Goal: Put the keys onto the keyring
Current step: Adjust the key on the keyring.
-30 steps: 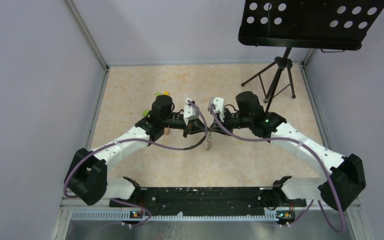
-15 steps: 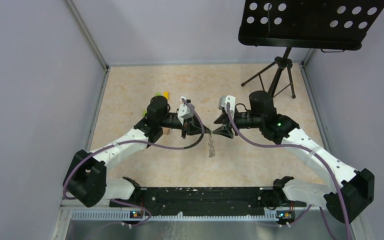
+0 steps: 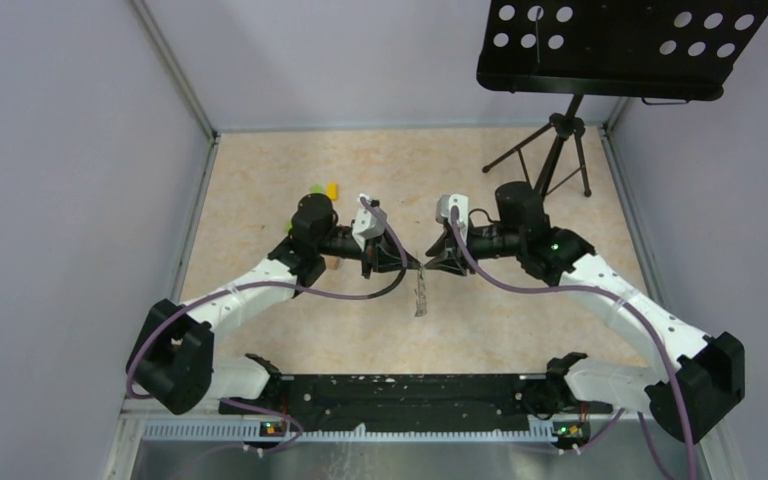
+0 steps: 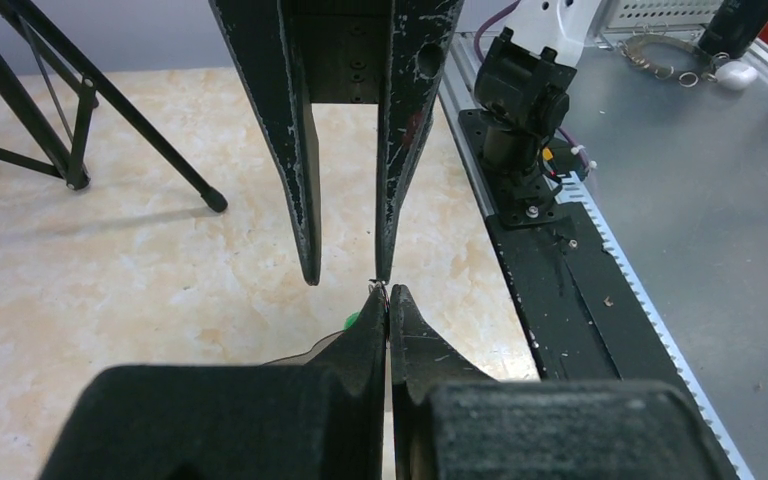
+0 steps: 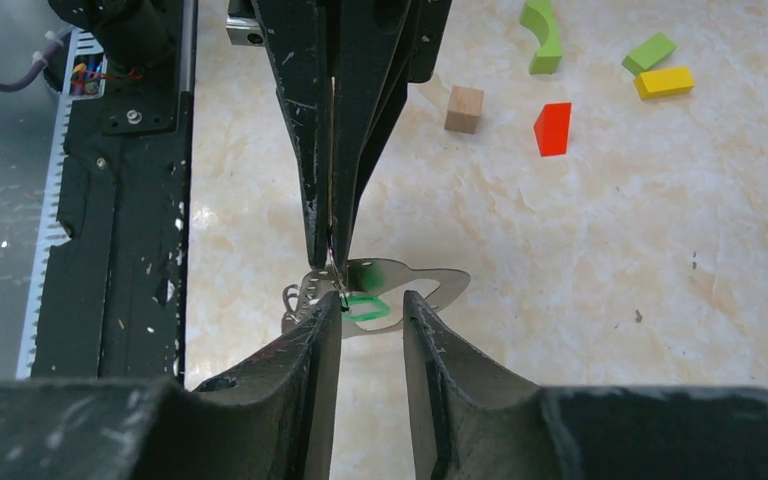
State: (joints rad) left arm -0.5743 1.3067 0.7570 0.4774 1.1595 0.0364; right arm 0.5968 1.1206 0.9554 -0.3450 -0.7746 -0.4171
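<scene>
Handling: keys (image 5: 430, 283) are probably light, stiff and slick, and likely to swing; best pinched flat across the wide head.
Look: silver-grey bunch with a green tag (image 5: 365, 310).
Place: hanging above the table (image 5: 560, 260), between the grippers.
Left gripper (image 4: 388, 305): jaws together on the bunch's top.
Right gripper (image 5: 368, 303): jaws apart, by the left gripper's tips.
Keyring: pinched in the left gripper's tips.

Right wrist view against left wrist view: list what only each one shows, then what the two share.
Only right wrist: the red block, yellow block, green curved block, tan wooden cube, and the silver metal keys seen flat-on. Only left wrist: the black tripod legs, the right arm's base. Both: the shut left claw tip to tip with the open right claw, the green tag, the beige marbled tabletop.
</scene>
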